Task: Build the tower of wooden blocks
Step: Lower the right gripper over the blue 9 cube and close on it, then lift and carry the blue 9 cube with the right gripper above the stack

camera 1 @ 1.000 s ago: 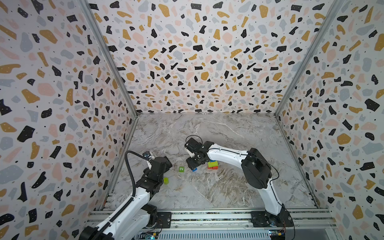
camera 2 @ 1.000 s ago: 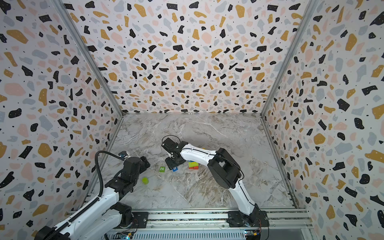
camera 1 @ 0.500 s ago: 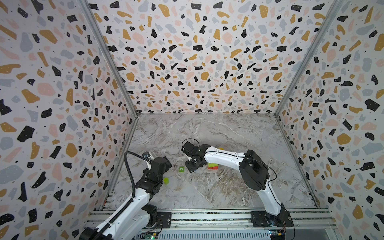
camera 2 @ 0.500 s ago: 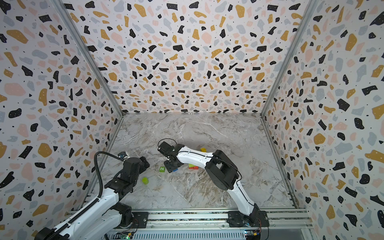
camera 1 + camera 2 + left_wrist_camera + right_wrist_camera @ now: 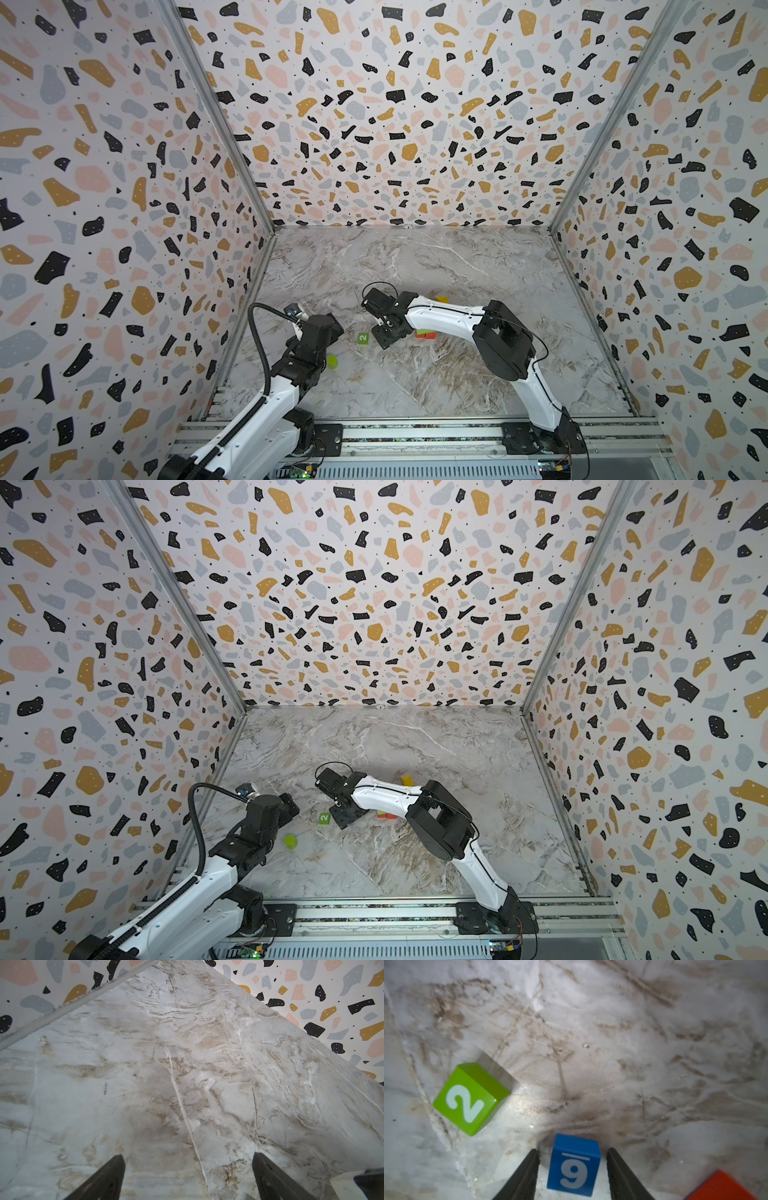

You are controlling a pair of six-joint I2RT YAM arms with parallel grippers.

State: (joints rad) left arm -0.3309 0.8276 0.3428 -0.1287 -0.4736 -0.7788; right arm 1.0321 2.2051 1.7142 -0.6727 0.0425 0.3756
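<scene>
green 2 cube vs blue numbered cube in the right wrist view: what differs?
Colour: the green wooden cube shows a white 2; the blue wooden cube a white barred 6 or 9.
Place: the blue cube sits between the open fingers of the right tool, gaps both sides; the green cube lies clear of them.
Top views: green cube visible, blue cube hidden under the tool.
Shared: like-sized cubes, both on the marble table.

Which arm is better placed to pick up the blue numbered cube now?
Right. The right gripper stands open astride the blue numbered cube, not yet touching. The left gripper hangs open over bare marble.
</scene>
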